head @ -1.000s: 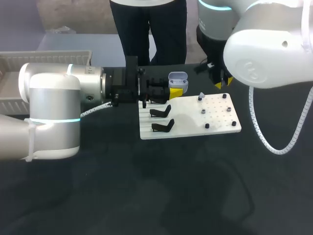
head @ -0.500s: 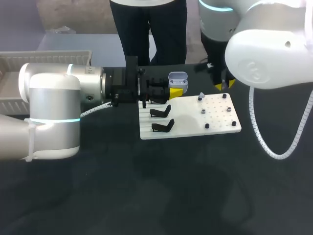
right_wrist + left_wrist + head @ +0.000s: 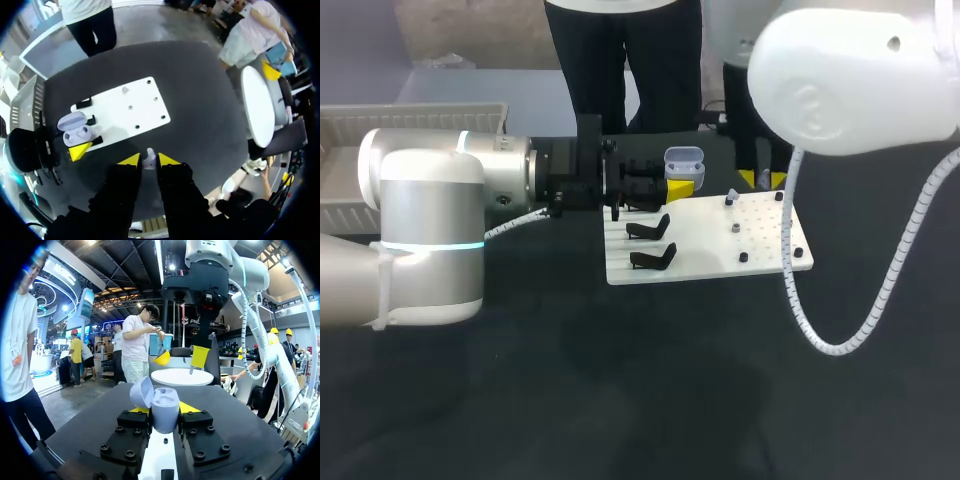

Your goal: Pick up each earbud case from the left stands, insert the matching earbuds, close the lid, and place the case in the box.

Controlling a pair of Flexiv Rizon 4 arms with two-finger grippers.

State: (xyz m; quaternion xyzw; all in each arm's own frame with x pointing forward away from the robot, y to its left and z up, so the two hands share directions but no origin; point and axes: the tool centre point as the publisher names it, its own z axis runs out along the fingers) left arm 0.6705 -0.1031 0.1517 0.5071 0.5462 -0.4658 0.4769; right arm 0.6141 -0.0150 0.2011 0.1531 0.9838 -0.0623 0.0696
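Note:
A lavender earbud case [image 3: 164,409] with its lid [image 3: 141,392] open sits upright between the fingers of my left gripper [image 3: 165,411], which is shut on it. In the head view the case [image 3: 683,160] hangs at the far left corner of the white board [image 3: 760,250], and the left gripper [image 3: 678,186] comes in from the left. My right gripper [image 3: 148,161] is shut on a small white earbud [image 3: 148,159] and hovers above the table beside the board [image 3: 145,112], to the right of the case [image 3: 75,132]. From above, the right gripper [image 3: 761,180] is over the board's far edge.
Three empty black stands [image 3: 652,244] occupy the board's left part. Several small pegs [image 3: 735,228] dot its right part, and one [image 3: 731,196] carries a pale earbud. A grey box [image 3: 420,108] sits at the far left of the table.
My right arm has swung to the left over the board, and its gripper has shifted a little toward the case. The left arm and the case have stayed put.

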